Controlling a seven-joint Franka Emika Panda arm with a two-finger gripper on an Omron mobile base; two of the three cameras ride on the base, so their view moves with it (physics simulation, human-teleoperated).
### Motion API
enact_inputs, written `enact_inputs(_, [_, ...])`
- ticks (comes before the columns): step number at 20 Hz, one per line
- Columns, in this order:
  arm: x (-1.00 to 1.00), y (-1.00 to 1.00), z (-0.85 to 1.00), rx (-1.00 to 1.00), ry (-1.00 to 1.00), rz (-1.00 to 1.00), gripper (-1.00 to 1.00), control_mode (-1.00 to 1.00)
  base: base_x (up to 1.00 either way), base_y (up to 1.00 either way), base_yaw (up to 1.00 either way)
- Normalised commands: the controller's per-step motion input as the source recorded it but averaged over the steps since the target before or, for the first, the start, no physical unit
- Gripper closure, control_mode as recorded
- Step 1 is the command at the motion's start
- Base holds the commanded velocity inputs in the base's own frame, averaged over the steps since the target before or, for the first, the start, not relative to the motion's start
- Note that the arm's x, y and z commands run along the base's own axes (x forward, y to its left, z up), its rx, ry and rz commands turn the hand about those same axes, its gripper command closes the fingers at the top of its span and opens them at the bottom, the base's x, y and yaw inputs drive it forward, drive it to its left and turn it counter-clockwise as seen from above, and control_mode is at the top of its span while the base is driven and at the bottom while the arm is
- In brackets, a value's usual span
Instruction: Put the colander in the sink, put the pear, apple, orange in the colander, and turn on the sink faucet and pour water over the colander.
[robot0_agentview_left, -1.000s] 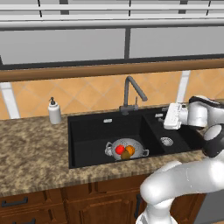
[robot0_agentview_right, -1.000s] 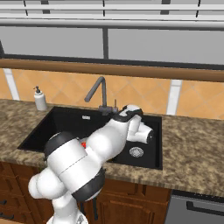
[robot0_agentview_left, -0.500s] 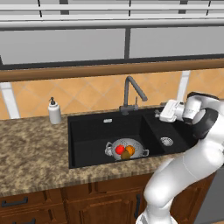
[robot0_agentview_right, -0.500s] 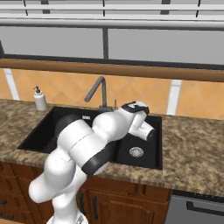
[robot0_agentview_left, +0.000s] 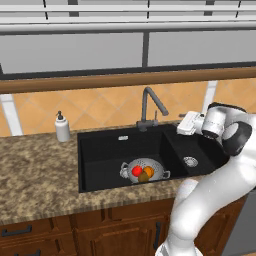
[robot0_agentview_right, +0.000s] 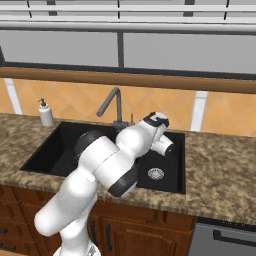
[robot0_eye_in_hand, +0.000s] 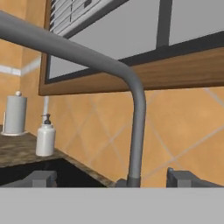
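Hovering open-jawed beside the faucet

One colander (robot0_agentview_left: 144, 170) sits in the large basin of the sink (robot0_agentview_left: 100, 155), in front of the single sink faucet (robot0_agentview_left: 148, 108). It holds three fruits: one apple (robot0_agentview_left: 137, 171), one orange (robot0_agentview_left: 148, 171) and one pear (robot0_agentview_left: 144, 177), all touching. One soap dispenser (robot0_agentview_left: 62, 127) stands on the counter left of the faucet. The gripper (robot0_agentview_left: 182, 124) hangs with jaws spread wide just right of the faucet's upright, above the smaller basin; its fingertips (robot0_eye_in_hand: 186, 178) are still short of the faucet base.
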Motion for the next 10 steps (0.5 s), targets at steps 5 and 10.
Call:
enact_inputs(5, [0.32, 0.2, 0.0, 0.01, 0.0, 0.0, -1.0, -1.0, 0.0, 0.0, 0.0])
enact_inputs(10, [0.28, 0.29, 0.0, 0.0, 0.0, 0.0, -1.0, -1.0, 0.0, 0.0, 0.0])
